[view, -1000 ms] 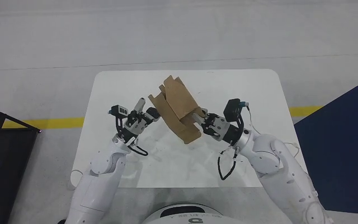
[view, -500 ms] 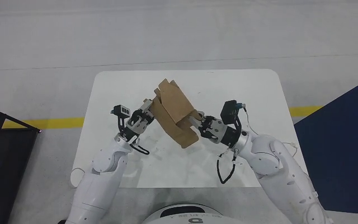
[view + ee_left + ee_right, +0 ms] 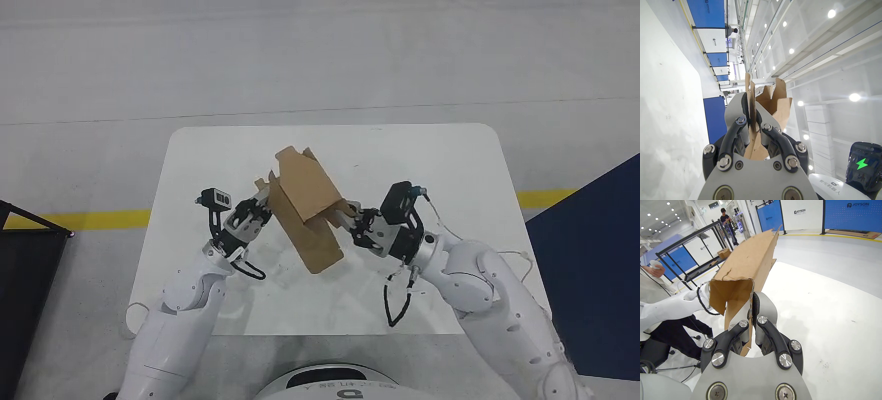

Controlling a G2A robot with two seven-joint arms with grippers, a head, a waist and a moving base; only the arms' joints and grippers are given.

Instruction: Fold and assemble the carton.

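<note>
A brown cardboard carton (image 3: 305,205) hangs above the middle of the white table (image 3: 440,160), opened into a tube with loose flaps at both ends. My left gripper (image 3: 262,208) is shut on a flap at the carton's left side; in the left wrist view its fingers (image 3: 745,106) pinch the cardboard edge (image 3: 751,106). My right gripper (image 3: 350,218) is shut on the carton's right wall. The right wrist view shows the carton (image 3: 745,270) rising from between the fingers (image 3: 762,306), its open end facing the camera.
The table's bare white top (image 3: 819,298) lies around and below the carton. A black rack (image 3: 20,260) stands off the table's left side. A yellow floor line (image 3: 90,218) runs behind the left edge.
Both arms have tilted and shifted the carton slightly left and toward the robot. The grippers have come closer together, and the carton stands more upright and more open.
</note>
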